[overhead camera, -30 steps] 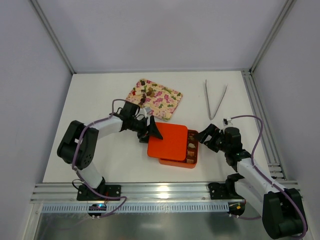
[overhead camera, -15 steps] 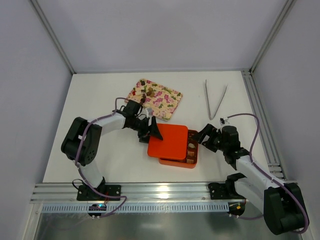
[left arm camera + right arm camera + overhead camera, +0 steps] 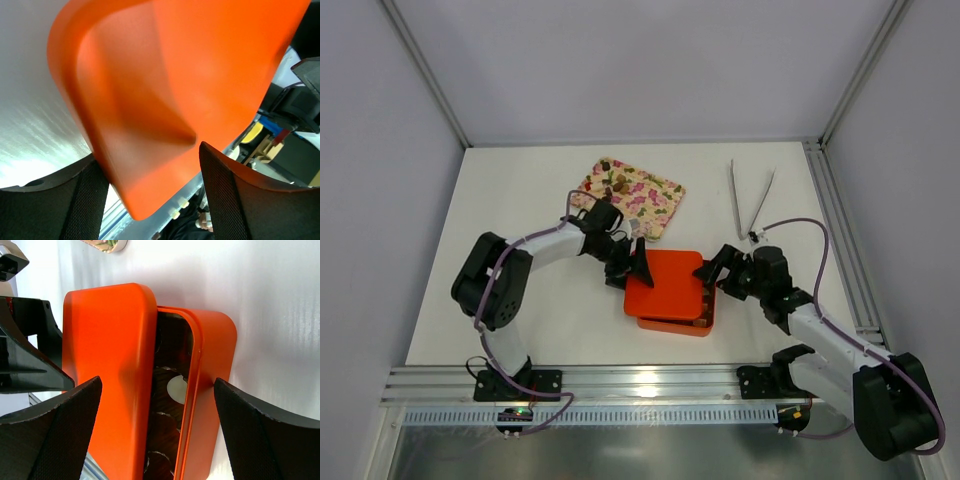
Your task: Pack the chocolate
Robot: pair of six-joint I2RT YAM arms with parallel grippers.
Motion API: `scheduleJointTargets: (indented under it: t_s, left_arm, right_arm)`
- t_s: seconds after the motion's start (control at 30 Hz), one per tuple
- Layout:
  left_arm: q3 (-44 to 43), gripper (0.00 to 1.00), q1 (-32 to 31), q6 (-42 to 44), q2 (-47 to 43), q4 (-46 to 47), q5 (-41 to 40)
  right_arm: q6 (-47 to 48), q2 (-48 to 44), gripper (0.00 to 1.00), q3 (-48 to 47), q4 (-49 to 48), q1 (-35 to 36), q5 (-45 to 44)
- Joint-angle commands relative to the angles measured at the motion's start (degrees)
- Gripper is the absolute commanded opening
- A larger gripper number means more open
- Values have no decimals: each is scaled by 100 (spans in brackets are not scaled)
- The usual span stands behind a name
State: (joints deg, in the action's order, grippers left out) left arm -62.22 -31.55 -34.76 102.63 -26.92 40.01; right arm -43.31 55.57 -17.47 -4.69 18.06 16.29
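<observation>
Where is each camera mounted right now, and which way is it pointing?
Top: above and behind the bases, looking down on the table; left arm, right arm, lid, box, tray and tongs show.
Left wrist: along the left jaws, close on the lid; both fingers frame it.
Right wrist: along the open right jaws toward the box's uncovered end, chocolate inside; both fingers show.
Shared: the lid appears in all three; the wrist views face it from opposite sides.
</observation>
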Motion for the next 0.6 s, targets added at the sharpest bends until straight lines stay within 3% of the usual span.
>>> scheduleJointTargets:
  t_s: [0.0, 0.57]
  left_arm:
    - [-247, 68, -149, 145, 81, -252, -239]
    - [-598, 68, -545, 356, 222, -648, -582]
  right_arm:
    - [16, 41, 92, -283, -146, 162, -240]
    - [-72, 147, 92, -362, -146, 435, -381]
